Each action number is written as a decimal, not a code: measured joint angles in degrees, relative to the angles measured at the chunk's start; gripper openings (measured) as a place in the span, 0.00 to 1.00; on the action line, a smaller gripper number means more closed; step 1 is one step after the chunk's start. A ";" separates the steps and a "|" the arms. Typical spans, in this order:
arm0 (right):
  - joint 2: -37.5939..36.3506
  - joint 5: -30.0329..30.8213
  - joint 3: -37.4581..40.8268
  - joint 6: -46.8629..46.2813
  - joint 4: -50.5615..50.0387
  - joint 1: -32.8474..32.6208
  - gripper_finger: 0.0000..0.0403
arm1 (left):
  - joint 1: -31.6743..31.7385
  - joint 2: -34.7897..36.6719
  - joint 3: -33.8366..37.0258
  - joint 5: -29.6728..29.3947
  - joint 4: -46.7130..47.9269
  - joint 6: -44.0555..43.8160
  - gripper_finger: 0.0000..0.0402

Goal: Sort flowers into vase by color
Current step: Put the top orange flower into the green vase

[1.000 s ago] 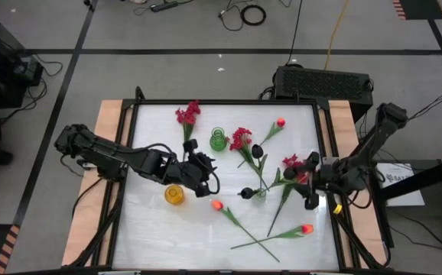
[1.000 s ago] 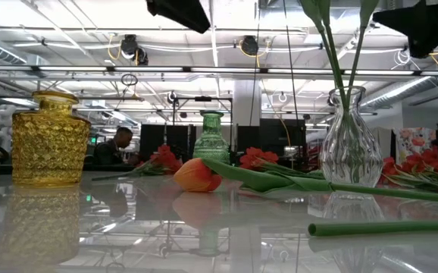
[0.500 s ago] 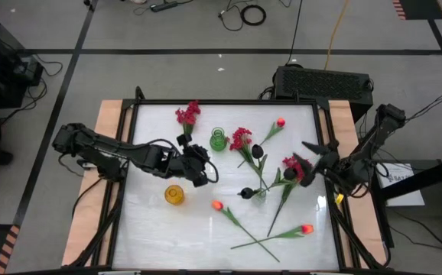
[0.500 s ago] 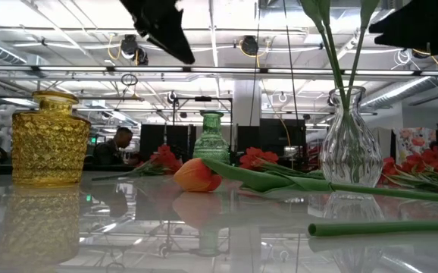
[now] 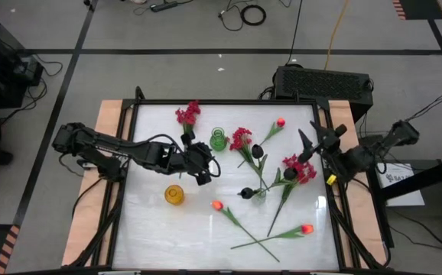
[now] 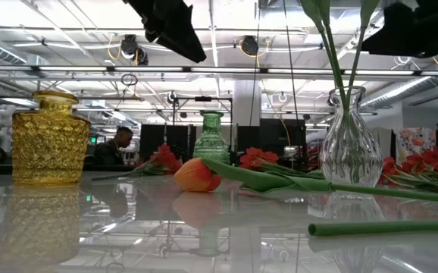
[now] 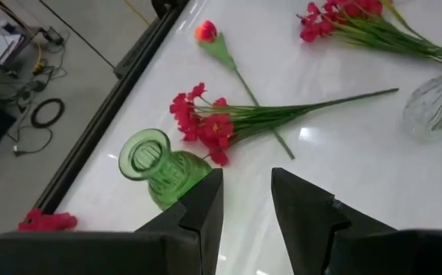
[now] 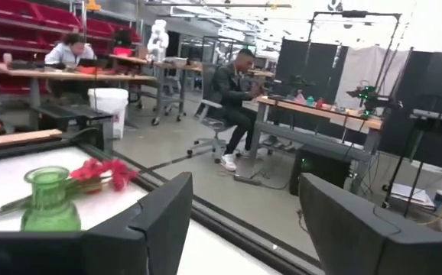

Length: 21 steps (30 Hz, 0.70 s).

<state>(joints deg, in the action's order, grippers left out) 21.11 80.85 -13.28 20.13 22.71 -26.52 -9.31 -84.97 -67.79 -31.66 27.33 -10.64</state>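
Three vases stand on the white table: a green one (image 5: 218,139), a yellow one (image 5: 174,194) and a clear glass one (image 5: 260,191) holding green stems with black blooms (image 5: 257,151). Crimson sprays (image 5: 241,138) (image 5: 188,114) (image 5: 296,166) and orange tulips (image 5: 216,205) (image 5: 307,228) (image 5: 281,121) lie flat on the table. My left gripper (image 5: 208,169) hovers just left of and nearer than the green vase (image 7: 156,164), open and empty (image 7: 248,202). My right gripper (image 5: 318,140) hangs at the right edge, partly open and empty (image 8: 244,221), pointing level toward the far side.
A black box (image 5: 324,80) sits beyond the far edge. Dark frame rails (image 5: 129,153) border the table on both sides. Bare table shows at the near left, around the yellow vase. People sit at desks (image 8: 232,84) in the room beyond.
My right gripper has risen from over the crimson spray at the right and swung toward the far right edge, tipping up to level; the spray has stayed on the table. My left gripper has moved a little toward the far edge, closer to the green vase.
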 joint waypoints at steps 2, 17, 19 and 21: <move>-0.29 -3.96 0.00 -3.41 -3.06 3.77 0.55 | 0.37 0.00 0.00 -0.08 -0.03 0.48 0.30; 6.23 -29.54 0.00 -40.00 -12.33 35.29 0.52 | 2.30 0.00 0.00 -0.22 -1.33 0.61 0.30; 8.34 -32.94 -0.01 -43.13 -10.50 38.82 0.52 | 2.32 0.00 0.00 -0.33 -1.31 1.10 0.30; 10.35 -35.38 -0.79 -47.65 -9.94 41.86 0.52 | 2.32 0.00 0.00 -0.33 -1.33 1.94 0.30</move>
<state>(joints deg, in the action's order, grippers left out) 31.46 45.47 -14.07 -27.52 12.78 15.33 -6.98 -84.97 -67.79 -31.99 26.00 -8.69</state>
